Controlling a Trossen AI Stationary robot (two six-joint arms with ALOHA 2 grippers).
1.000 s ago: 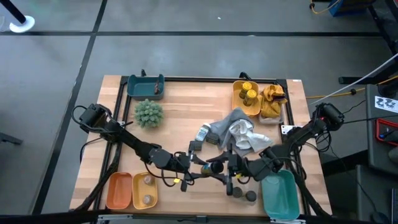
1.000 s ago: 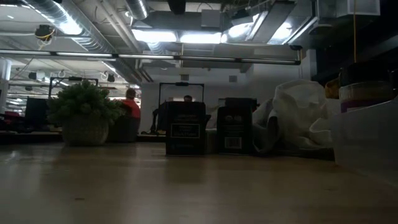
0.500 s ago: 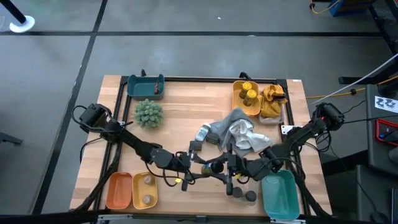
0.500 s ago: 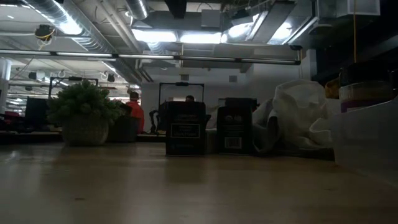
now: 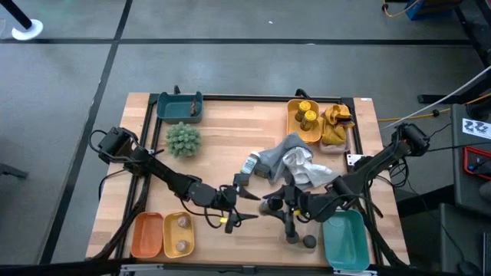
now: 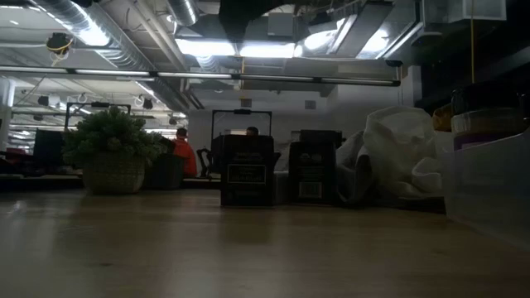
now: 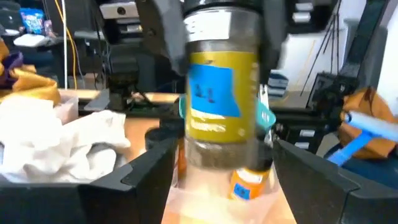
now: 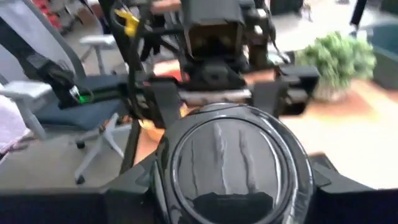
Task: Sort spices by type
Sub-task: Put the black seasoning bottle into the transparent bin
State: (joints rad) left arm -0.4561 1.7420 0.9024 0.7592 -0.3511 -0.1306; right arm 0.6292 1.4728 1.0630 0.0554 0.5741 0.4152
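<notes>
Right gripper (image 5: 270,205) at surface's 6 o'clock, fingers clamped on dark-lidded spice jar (image 8: 233,163). Left gripper (image 5: 247,204) just beside it at 9 o'clock, fingers apart, jar between them untouched.

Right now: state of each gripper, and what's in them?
Left gripper: open, fingers clear on both sides of the spice jar.
Right gripper: shut on the spice jar, dark lid facing its camera.

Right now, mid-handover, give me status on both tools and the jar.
Left tool open, clear of jar. Right tool shut on jar, lifted at table front. Two dark jars beside teal bin, close under the right arm.
</notes>
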